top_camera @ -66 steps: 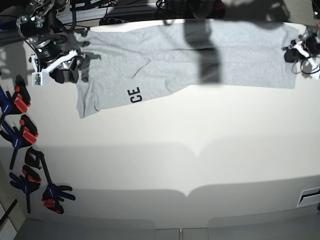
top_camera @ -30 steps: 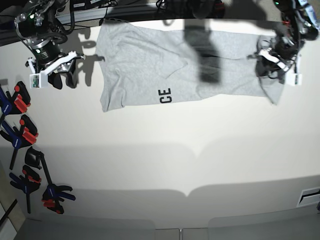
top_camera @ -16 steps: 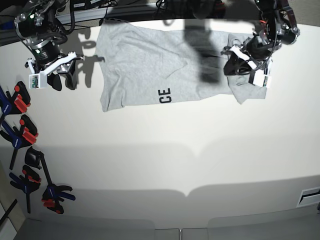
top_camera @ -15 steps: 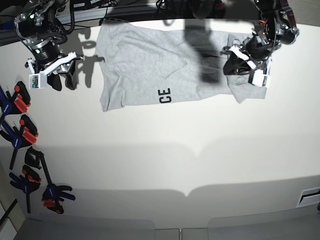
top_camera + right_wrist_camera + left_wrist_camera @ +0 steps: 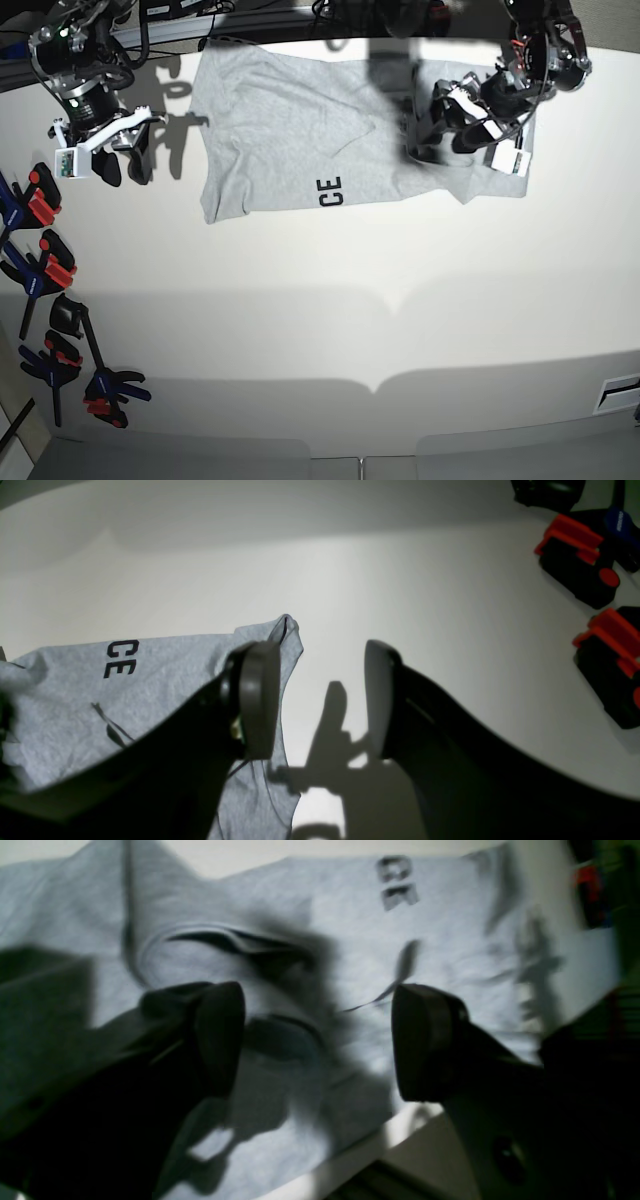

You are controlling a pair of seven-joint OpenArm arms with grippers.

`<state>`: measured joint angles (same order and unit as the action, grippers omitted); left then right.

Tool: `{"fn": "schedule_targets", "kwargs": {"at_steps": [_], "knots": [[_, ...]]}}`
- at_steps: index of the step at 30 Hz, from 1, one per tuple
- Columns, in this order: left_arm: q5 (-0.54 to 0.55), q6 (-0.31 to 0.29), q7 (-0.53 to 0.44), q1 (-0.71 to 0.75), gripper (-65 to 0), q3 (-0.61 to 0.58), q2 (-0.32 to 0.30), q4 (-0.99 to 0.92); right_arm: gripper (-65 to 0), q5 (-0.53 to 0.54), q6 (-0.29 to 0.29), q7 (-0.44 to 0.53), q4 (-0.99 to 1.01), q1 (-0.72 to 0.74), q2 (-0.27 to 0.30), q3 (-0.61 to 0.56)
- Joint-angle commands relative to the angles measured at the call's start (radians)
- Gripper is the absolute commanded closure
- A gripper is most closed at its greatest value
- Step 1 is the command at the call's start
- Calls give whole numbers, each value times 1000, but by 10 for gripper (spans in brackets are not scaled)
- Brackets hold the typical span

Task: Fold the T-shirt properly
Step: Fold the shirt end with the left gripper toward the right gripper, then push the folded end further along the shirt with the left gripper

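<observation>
The light grey T-shirt lies flat at the back of the white table, with black letters "CE" near its front hem. Its right end is folded inward into a doubled layer. My left gripper hovers over that fold, open, with nothing between its fingers; the left wrist view shows its gripper spread wide above the T-shirt. My right gripper stands open over bare table, left of the shirt. In the right wrist view, the gripper sits beside the T-shirt's corner.
Several red, blue and black clamps lie along the table's left edge, also seen as clamps in the right wrist view. Cables and dark gear run behind the table's back edge.
My left gripper carried the shirt's right end leftward over the body, then opened and let it go. The right arm has barely moved.
</observation>
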<state>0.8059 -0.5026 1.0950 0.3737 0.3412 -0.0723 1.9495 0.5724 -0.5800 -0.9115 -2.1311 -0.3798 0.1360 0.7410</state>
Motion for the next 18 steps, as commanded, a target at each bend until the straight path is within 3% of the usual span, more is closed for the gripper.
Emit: {"fn": "schedule_targets", "kwargs": {"at_steps": [1, 3, 6, 8, 11, 12, 18], "knots": [[24, -8, -21, -6, -428, 2, -3, 16, -261, 11, -8, 36, -21, 3, 13, 4], [10, -19, -42, -11, -428, 3, -7, 16, -261, 11, -8, 44, -21, 3, 13, 4], [-123, -5, -166, -13, -428, 6, -14, 16, -261, 10, -8, 39, -21, 2, 13, 4], [-190, 97, -240, -13, -428, 6, -14, 16, -261, 11, -8, 35, -21, 3, 13, 4], [-174, 289, -298, -13, -428, 6, -13, 16, -261, 11, -8, 35, -21, 3, 13, 4], [-169, 318, -301, -13, -428, 6, -12, 16, -261, 11, -8, 35, -21, 3, 13, 4], [-148, 328, -270, -13, -428, 2, -5, -11, -261, 11, -8, 34, -21, 3, 13, 4]]}}
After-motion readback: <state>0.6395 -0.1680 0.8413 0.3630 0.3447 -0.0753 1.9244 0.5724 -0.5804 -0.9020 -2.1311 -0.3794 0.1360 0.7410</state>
